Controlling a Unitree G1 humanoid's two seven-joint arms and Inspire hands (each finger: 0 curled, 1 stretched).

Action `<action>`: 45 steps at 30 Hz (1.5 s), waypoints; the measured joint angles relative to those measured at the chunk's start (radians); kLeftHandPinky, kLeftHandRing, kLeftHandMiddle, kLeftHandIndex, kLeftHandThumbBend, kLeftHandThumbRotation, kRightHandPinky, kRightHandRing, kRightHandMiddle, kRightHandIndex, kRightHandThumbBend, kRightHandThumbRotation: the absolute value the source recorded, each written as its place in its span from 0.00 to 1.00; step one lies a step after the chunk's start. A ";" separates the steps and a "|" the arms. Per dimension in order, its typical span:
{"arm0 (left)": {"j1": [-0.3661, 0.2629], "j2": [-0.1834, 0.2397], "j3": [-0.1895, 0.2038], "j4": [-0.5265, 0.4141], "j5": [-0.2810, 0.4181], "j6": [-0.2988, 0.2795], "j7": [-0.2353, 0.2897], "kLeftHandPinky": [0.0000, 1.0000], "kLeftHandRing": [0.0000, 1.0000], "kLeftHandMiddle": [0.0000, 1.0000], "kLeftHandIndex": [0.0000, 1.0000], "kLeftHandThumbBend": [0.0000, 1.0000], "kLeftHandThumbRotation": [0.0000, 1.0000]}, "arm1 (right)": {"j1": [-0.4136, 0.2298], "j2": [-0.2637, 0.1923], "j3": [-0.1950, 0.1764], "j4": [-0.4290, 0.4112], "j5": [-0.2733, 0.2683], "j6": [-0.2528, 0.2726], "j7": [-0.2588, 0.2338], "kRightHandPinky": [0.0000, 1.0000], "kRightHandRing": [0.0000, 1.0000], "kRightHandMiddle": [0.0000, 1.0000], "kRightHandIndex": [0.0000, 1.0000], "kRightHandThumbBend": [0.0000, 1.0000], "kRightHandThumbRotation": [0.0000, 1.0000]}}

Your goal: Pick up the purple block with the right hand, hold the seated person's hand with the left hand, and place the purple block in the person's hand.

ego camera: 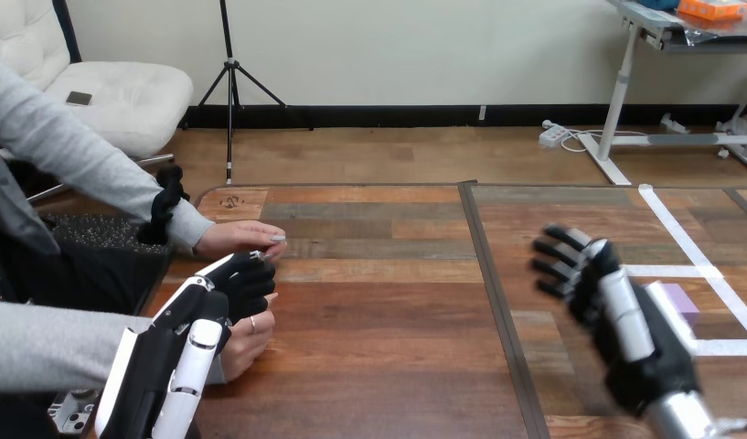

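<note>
Two hands of the person reach in from the left edge of the frame: the person's upper hand point(237, 240) lies near the table's rounded far-left corner, and the person's lower hand point(249, 340) rests on the wood close to the table's left edge. Between them, at lower left, the robot's left hand point(230, 285) comes up from the bottom edge. It lies over the lower hand and just below the upper one, and whether it grips either of them cannot be told. To the right of this cluster the wooden table point(378, 366) is bare across the whole middle of the frame, from its far edge down to the bottom edge, as far as a dark seam point(493, 302) that runs from the far edge toward the bottom. Right of the seam, at lower right, the robot's right hand point(616, 315) is raised above the wood, its fingers point(557, 267) spread and nearly straight, released and carrying nothing. The purple block point(682, 299) lies on the table just to the right of that hand, partly hidden behind it. It sits inside a corner marked out by white tape point(685, 240), near the right edge of the frame.
</note>
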 measured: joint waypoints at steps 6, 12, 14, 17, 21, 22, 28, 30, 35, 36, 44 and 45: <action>0.000 0.000 0.000 0.000 0.001 0.006 0.000 0.75 0.77 0.77 0.76 0.46 0.87 | -0.069 -0.033 -0.025 0.093 -0.052 -0.053 -0.049 0.78 0.82 0.82 0.81 0.67 0.78; 0.000 -0.001 0.000 0.000 0.001 0.006 0.001 0.74 0.76 0.76 0.76 0.46 0.87 | -0.137 -0.071 -0.041 0.198 -0.085 -0.102 -0.077 0.77 0.81 0.81 0.80 0.70 0.71; 0.000 -0.001 0.000 0.000 0.001 0.006 0.001 0.74 0.76 0.76 0.75 0.47 0.87 | -0.161 -0.083 -0.044 0.235 -0.091 -0.115 -0.081 0.77 0.81 0.81 0.80 0.72 0.70; 0.000 -0.001 0.000 0.000 0.001 0.006 0.001 0.74 0.76 0.76 0.75 0.47 0.87 | -0.193 -0.097 -0.052 0.286 -0.101 -0.132 -0.089 0.77 0.82 0.81 0.80 0.75 0.68; 0.000 -0.001 0.000 0.000 0.001 0.006 0.000 0.75 0.77 0.76 0.75 0.47 0.87 | -0.239 -0.118 -0.054 0.358 -0.130 -0.152 -0.117 0.78 0.83 0.82 0.79 0.77 0.65; 0.000 -0.001 0.000 0.000 0.001 0.006 0.000 0.75 0.77 0.76 0.75 0.47 0.87 | -0.249 -0.122 -0.054 0.373 -0.135 -0.156 -0.123 0.78 0.83 0.82 0.79 0.77 0.65; 0.000 -0.002 0.000 0.000 0.002 0.005 0.001 0.73 0.75 0.75 0.74 0.44 0.87 | -0.308 -0.149 -0.050 0.467 -0.206 -0.185 -0.193 0.78 0.82 0.82 0.79 0.77 0.66; -0.001 -0.002 0.000 0.000 0.002 0.005 0.001 0.73 0.75 0.75 0.74 0.44 0.87 | -0.326 -0.158 -0.048 0.497 -0.233 -0.194 -0.217 0.78 0.82 0.82 0.79 0.76 0.66; -0.001 -0.002 0.001 0.001 0.001 0.005 0.000 0.72 0.75 0.75 0.74 0.43 0.87 | -0.373 -0.181 -0.043 0.573 -0.281 -0.217 -0.260 0.78 0.84 0.83 0.81 0.75 0.64; -0.001 -0.002 0.001 0.001 0.001 0.004 0.000 0.72 0.75 0.75 0.74 0.43 0.87 | -0.382 -0.188 -0.041 0.590 -0.290 -0.222 -0.266 0.78 0.84 0.84 0.81 0.74 0.63; -0.001 -0.002 0.003 0.002 -0.002 0.001 -0.010 0.72 0.76 0.75 0.74 0.44 0.87 | -0.448 -0.227 -0.025 0.699 -0.346 -0.250 -0.307 0.76 0.84 0.86 0.83 0.76 0.63; -0.001 -0.002 0.003 0.001 -0.002 0.001 -0.012 0.72 0.76 0.76 0.75 0.44 0.87 | -0.457 -0.232 -0.022 0.713 -0.354 -0.252 -0.312 0.76 0.84 0.86 0.84 0.76 0.63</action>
